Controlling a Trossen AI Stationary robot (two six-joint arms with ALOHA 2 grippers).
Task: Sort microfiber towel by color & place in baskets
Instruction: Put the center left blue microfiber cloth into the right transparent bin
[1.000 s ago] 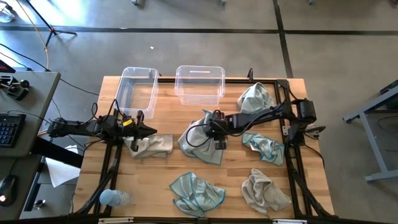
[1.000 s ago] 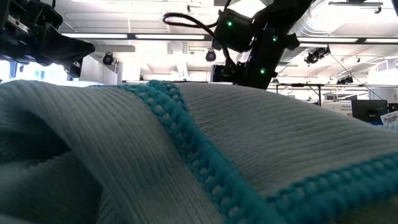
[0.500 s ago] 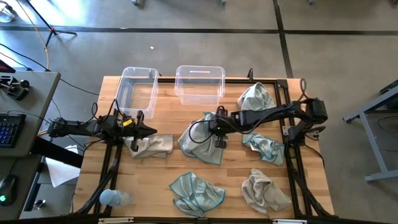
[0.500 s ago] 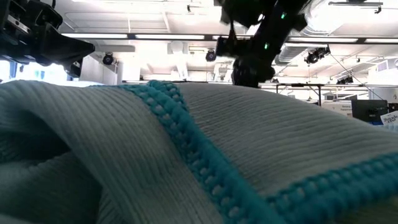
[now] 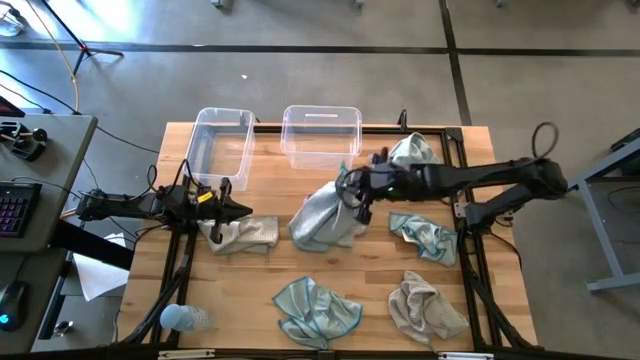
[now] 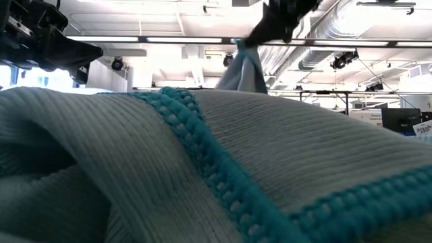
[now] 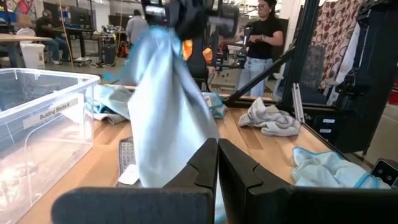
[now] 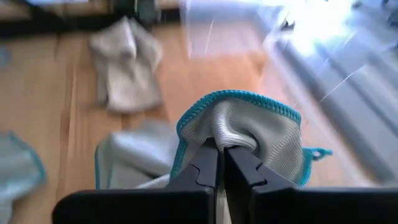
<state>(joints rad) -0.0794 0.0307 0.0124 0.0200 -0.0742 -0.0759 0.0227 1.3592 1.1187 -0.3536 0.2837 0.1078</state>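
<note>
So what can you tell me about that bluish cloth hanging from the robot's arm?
The lifted towel is pale teal-blue, soft and ribbed, with a brighter teal stitched edge. The right gripper pinches a bunched fold of it, so it hangs in a crumpled drape in front of the baskets, its lower end seemingly still reaching the wooden table.

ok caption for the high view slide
Right gripper lifts a teal-blue towel near two clear baskets; left gripper waits.

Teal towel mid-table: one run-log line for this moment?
right gripper: shut on teal towel, lifted | left gripper: shut, idle by beige towel | baskets: no towels inside
</note>
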